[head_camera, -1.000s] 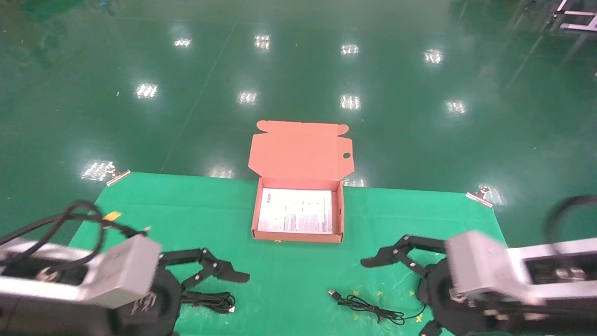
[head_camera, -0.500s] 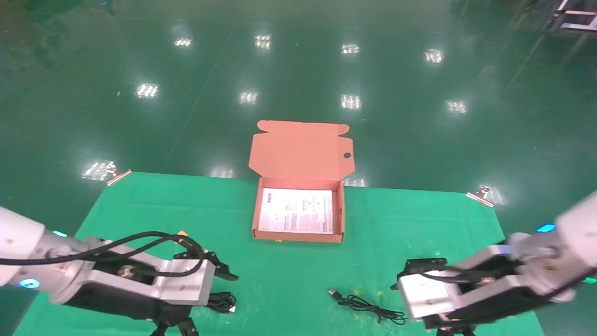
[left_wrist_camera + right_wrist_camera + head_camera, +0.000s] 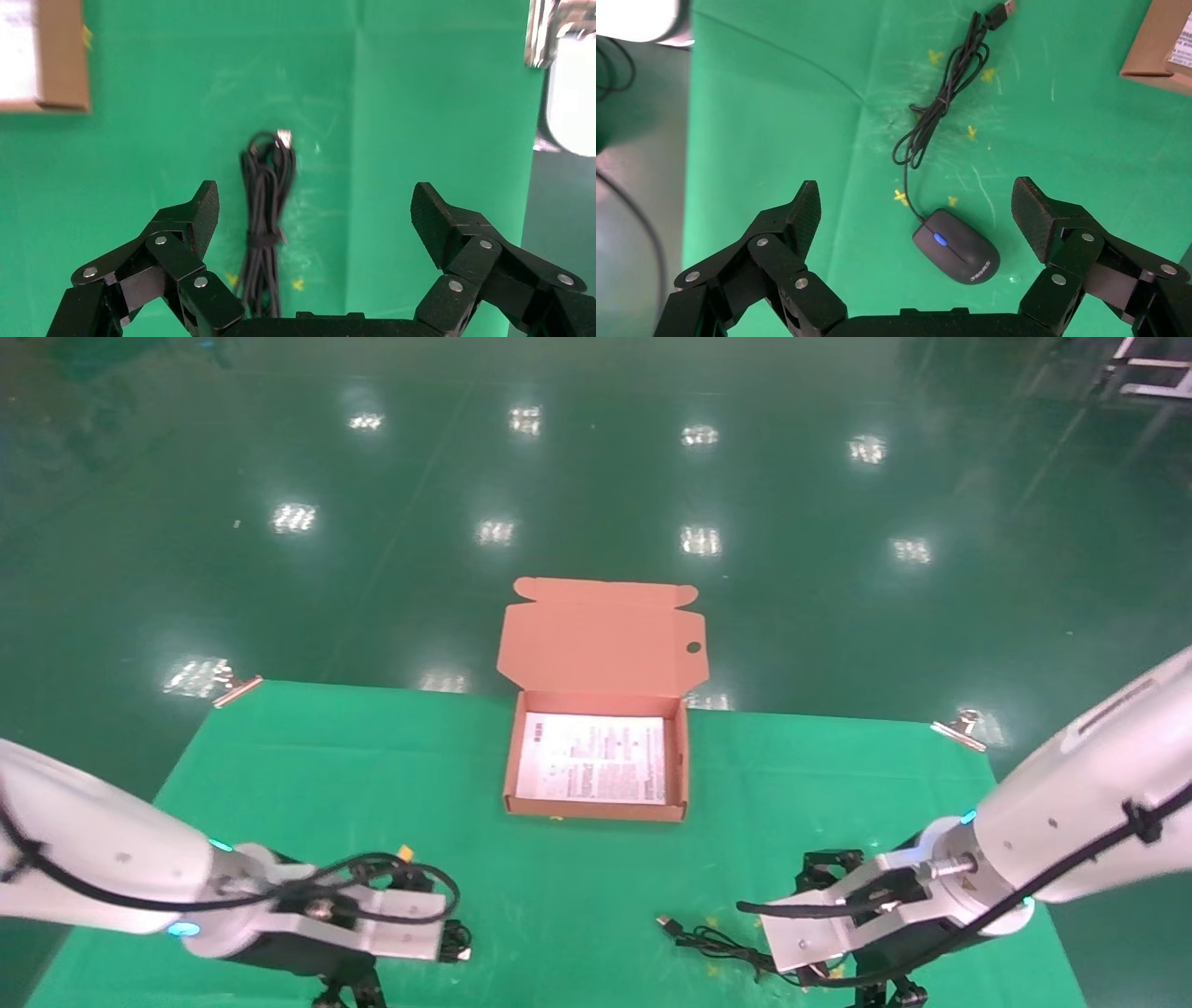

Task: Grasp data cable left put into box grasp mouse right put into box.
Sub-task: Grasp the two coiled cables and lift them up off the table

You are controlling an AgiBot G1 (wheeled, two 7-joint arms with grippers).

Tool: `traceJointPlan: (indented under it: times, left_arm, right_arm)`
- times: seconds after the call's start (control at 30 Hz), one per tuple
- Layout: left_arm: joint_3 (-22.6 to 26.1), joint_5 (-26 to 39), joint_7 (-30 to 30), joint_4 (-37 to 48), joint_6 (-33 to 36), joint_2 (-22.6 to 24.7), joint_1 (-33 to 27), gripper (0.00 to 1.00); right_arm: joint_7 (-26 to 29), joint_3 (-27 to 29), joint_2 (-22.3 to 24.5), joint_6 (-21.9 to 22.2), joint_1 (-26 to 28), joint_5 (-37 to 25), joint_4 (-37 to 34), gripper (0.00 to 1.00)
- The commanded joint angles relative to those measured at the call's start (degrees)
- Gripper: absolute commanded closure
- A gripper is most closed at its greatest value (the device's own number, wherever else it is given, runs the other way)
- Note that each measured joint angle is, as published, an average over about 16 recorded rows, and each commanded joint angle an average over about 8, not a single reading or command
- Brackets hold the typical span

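Observation:
The data cable point(image 3: 263, 210), a tied black bundle with a pale connector, lies on the green cloth below my left gripper point(image 3: 315, 200). That gripper is open, and the bundle sits nearer one finger point(image 3: 204, 207). The black mouse point(image 3: 956, 246) with its blue scroll wheel lies between the open fingers of my right gripper point(image 3: 916, 193), untouched. Its cord point(image 3: 940, 105) trails off to a USB plug point(image 3: 1002, 10). In the head view the mouse is hidden under my right wrist; only the cord point(image 3: 717, 943) and the cable's end point(image 3: 456, 945) show. The box point(image 3: 508, 775) stands open at mid-table with a white sheet inside.
The box's lid point(image 3: 601, 635) leans back over the table's far edge. Metal clips point(image 3: 233, 689) point(image 3: 959, 727) hold the green cloth at the far corners. Small yellow marks point(image 3: 937, 56) dot the cloth near the cord. Shiny green floor lies beyond.
Both arms have swung from reaching forward to pointing down, the left over the data cable and the right over the mouse. Both grippers stayed open. Nothing on the table moved.

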Motion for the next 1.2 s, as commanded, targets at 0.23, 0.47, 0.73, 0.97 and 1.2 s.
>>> traceJointPlan:
  times: [0.23, 0.47, 0.73, 0.97, 1.2]
  left_arm:
    - [1.6, 3.8, -2.2, 6.7, -1.4, 3.0, 0.8, 0.00]
    - [1.9, 3.8, -0.5, 17.6, -2.7, 6.6, 0.2, 0.00]
    - [1.9, 4.0, 2.3, 28.7, -5.2, 10.8, -1.3, 0.00]
    - [2.2, 4.8, 5.5, 35.8, -7.7, 14.0, -2.9, 0.00]
    - [3.0, 6.7, 9.0, 40.4, -11.2, 16.1, -3.4, 0.00]
  right_arm:
    - [3.6, -1.0, -1.0, 7.7, -4.9, -6.1, 0.0, 0.00]
    - [6.2, -1.1, -1.8, 13.1, -8.2, -9.3, -0.4, 0.00]
    - [7.4, -1.6, -3.5, 16.6, -10.3, -12.2, -2.1, 0.00]
    - [6.5, -2.0, -5.1, 18.9, -11.4, -13.2, -5.3, 0.00]
    - [4.1, -2.3, -6.7, 20.4, -11.9, -12.8, -9.4, 0.00]
